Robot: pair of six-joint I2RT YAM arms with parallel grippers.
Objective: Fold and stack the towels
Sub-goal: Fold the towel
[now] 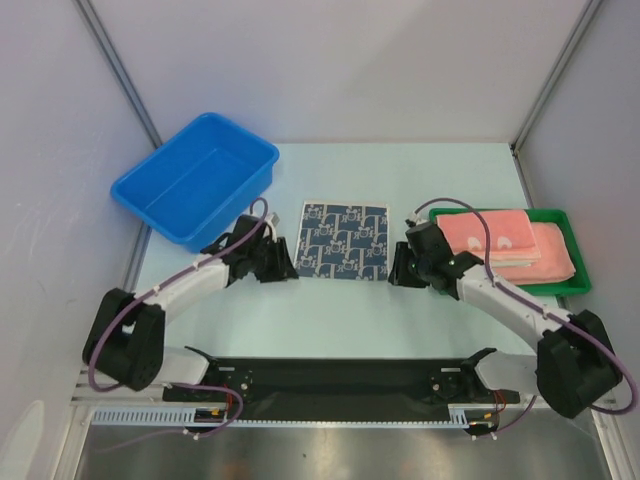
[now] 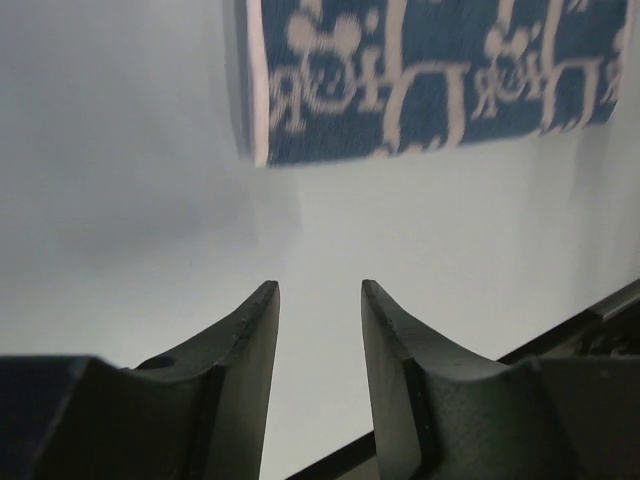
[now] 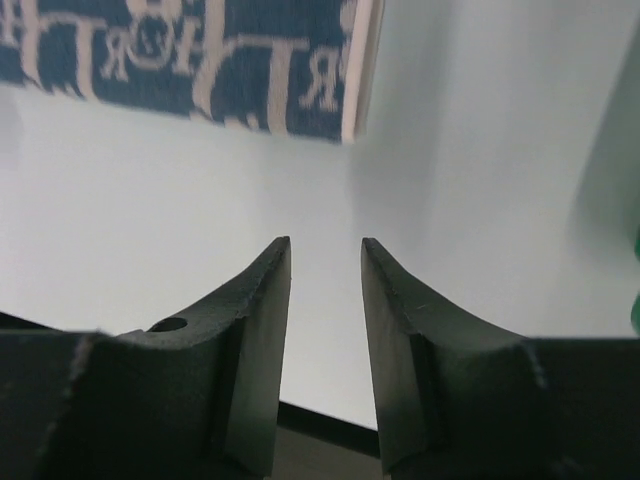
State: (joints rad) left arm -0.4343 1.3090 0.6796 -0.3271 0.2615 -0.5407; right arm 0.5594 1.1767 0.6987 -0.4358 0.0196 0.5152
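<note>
The top view shows both sets of fingertips beside the dark wrist housings, and the wrist views show them plainly.

Far left: bin (image 1: 195,178), set askew, its left corner seemingly past the table (image 1: 330,320) edge.

Left gripper (image 2: 318,290): jaws partly apart, nothing between them, over bare tabletop. It sits just short of the towel (image 1: 345,241), by the near left corner. In the left wrist view the towel's far part is cut off by the frame and its pattern is blurred.

Towel: blue and white, lying flat at mid-table between the two grippers. All four edges show from above. A strip of bare table runs along its near edge.

Right gripper (image 3: 325,245): jaws a little apart, gripping nothing, near the towel's near right corner but not touching it. A green blur at that view's right edge is too soft to read.

Far right: tray (image 1: 560,289) holding pink towels (image 1: 505,245), folded and stacked. White marks show on the top one. I cannot count the layers. The right arm crosses the tray's near left corner.
</note>
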